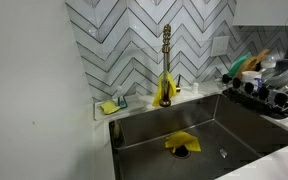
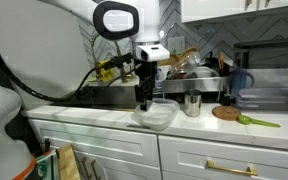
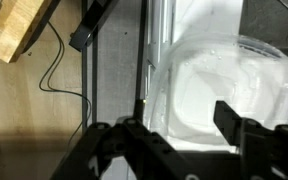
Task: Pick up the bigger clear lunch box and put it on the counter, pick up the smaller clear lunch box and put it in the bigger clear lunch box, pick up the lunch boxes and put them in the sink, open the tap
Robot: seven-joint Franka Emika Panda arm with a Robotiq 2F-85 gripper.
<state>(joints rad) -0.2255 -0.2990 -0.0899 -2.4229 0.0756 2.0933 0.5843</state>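
Hanging over the bigger clear lunch box, the gripper is seen w/ jaws spread, nothing clamped; in wrist view one box wall lies between them. The box is set upright on the counter, prob. so the smaller one can be dropped in. The sink is close by.

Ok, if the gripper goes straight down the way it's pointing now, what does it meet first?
The clear lunch box on the white counter. The gripper points down over its near edge with its jaws apart, so it would probably meet the rim or wall. How much gap remains is unclear.
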